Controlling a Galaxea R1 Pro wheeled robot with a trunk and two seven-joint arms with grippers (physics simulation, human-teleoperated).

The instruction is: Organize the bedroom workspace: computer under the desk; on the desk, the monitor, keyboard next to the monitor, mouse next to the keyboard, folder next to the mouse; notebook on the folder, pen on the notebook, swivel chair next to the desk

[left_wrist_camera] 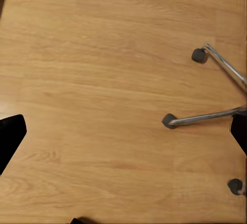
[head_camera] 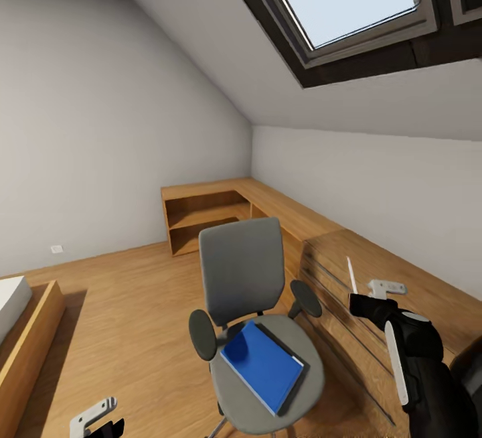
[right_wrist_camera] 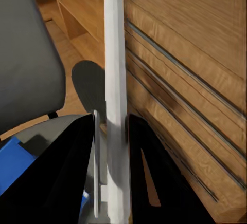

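Right fingers [right_wrist_camera: 77,172] pinching pen [right_wrist_camera: 115,80], folder [head_camera: 262,364] on swivel chair [head_camera: 242,270]

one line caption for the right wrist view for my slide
Right gripper holds the white pen upright beside the swivel chair and wooden cabinet.

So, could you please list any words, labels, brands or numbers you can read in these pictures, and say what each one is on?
There is no readable text in any view.
The blue folder on the swivel chair has a plain cover, with no label.
The white pen held in the right gripper bears no print.
The wooden cabinet fronts are bare.
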